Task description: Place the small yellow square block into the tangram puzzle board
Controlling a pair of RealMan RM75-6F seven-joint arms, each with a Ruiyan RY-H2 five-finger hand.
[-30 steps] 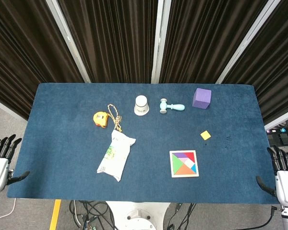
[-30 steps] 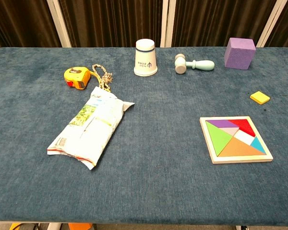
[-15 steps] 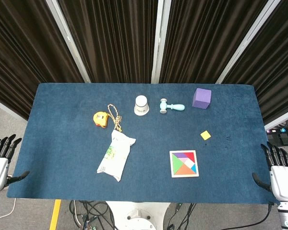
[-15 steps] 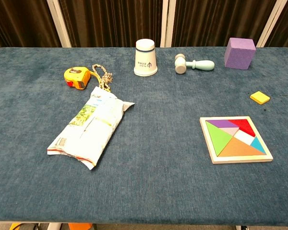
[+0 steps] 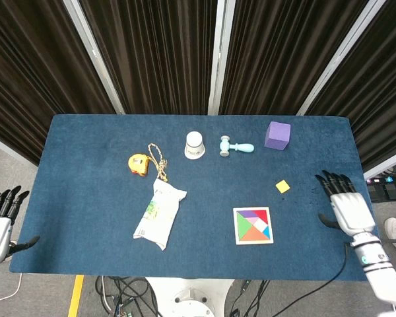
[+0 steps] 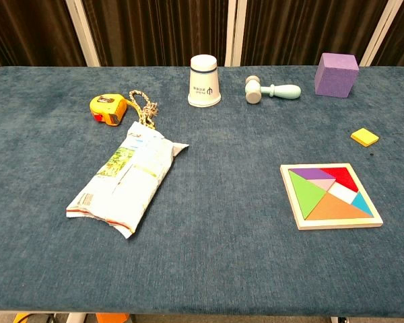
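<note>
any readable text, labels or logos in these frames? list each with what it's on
White paper cup: a dark logo with small print above it, too small to read.
Snack bag: printing and a small label near its lower corner, too blurred to read.
Yellow tape measure: no legible marking.
Nothing else shows text.

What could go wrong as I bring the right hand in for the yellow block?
1. The yellow block is small and lies flat on the cloth, so the spread fingers of the right hand may nudge it away instead of pinching it.
2. The tangram board lies loose near it; a sweeping approach could shift it.
3. The only open slot looks like the small white square, so a tilted block may jam on the neighbouring pieces.
</note>
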